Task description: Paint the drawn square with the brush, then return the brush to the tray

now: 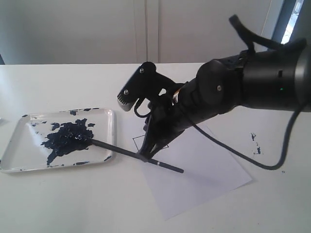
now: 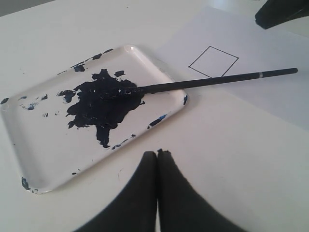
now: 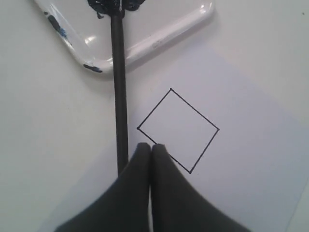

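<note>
While peeking at left gripper (image 2: 157, 154) and right gripper (image 3: 150, 147), both pinched closed on nothing, spot long thin black brush (image 2: 207, 81) lying across rim of shallow white paint-splattered tray (image 2: 48, 145), handle beside unpainted thin-outlined black square (image 2: 213, 62).

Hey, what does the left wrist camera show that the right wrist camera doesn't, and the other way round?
Only the left wrist view: the whole tray with its big dark paint blotch, the silver band on the brush, and the shut left pincer away from it all.
Only the right wrist view: a close look at the shut tips of the right pincer, beside the brush handle at the square's edge.
Both: the brush with its tip in the tray, the unpainted square, and the paper.
</note>
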`<action>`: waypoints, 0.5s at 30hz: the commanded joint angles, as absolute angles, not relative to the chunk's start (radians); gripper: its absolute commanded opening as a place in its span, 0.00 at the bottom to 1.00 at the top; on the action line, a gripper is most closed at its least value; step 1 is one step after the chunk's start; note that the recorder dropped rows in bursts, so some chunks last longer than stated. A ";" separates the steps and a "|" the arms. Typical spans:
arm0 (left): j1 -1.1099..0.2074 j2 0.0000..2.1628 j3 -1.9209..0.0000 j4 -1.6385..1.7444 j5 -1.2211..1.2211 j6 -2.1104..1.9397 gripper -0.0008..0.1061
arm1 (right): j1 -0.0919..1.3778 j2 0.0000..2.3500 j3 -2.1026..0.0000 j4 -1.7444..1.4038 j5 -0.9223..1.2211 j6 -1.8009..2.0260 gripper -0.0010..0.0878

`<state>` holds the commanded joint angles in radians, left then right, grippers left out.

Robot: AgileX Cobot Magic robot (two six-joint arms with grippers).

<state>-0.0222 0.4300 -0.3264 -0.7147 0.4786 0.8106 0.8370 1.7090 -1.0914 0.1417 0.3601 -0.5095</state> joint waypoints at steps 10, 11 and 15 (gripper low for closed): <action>-0.022 0.430 -0.326 -0.715 0.479 0.811 0.01 | 0.839 1.781 -1.097 0.186 0.309 -0.494 0.01; -0.022 0.430 -0.326 -0.715 0.479 0.811 0.01 | 0.839 1.783 -1.097 0.186 0.309 -0.494 0.01; -0.022 0.430 -0.326 -0.715 0.479 0.811 0.01 | 0.839 1.788 -1.097 0.186 0.303 -0.496 0.01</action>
<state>-0.0222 0.4300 -0.3264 -0.7147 0.4786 0.8106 0.8389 1.7875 -1.0971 0.1857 0.3025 -0.4958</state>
